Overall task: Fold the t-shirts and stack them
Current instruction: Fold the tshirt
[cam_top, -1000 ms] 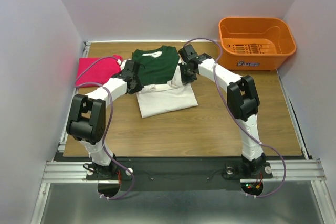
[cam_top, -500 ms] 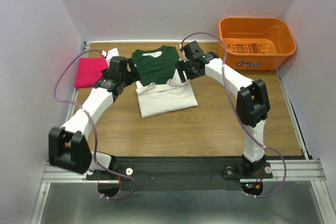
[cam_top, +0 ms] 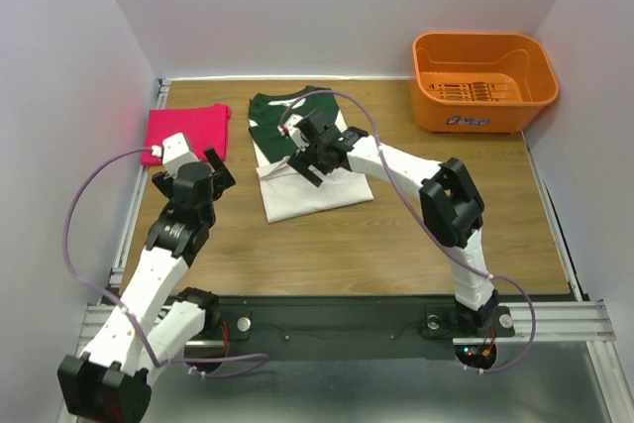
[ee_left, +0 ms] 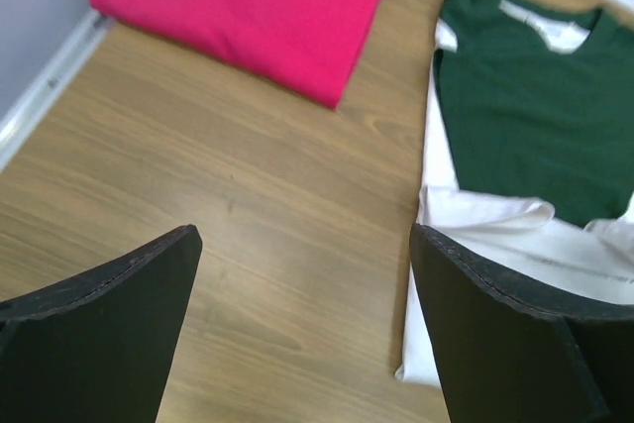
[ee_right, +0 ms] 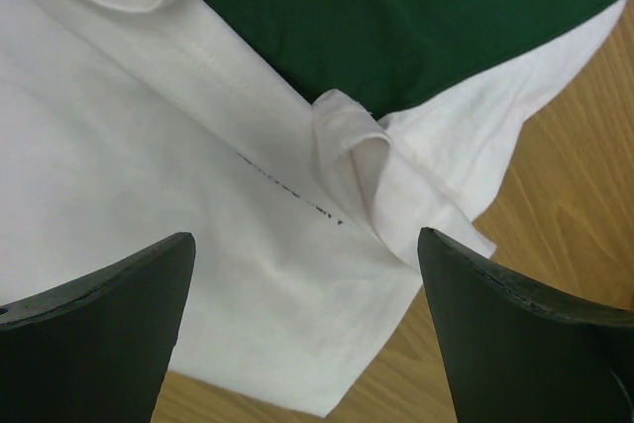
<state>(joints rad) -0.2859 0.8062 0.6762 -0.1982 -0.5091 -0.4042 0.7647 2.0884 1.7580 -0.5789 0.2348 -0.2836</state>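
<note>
Two t-shirts lie on the wooden table [cam_top: 396, 235]. The pink-red t-shirt [cam_top: 188, 131] [ee_left: 258, 2] sits folded at the far left. The white and dark green t-shirt [cam_top: 315, 193] [ee_left: 525, 116] lies partly folded at the centre, green half [ee_right: 396, 17] toward the back and white half [ee_right: 178, 175] toward me, with a small raised fold. My left gripper [cam_top: 213, 167] [ee_left: 302, 235] is open over bare wood between the two shirts. My right gripper [cam_top: 305, 158] [ee_right: 305, 240] hangs open just above the white cloth, holding nothing.
An orange plastic basket [cam_top: 483, 81] stands at the back right corner. White walls enclose the table on the left, back and right. The right arm reaches diagonally across the table's middle, and the left arm's cable loops out past the left edge.
Both grippers have opened and let go of the white and green shirt. The left arm drew back toward the near left. The right gripper swung left over the shirt.
</note>
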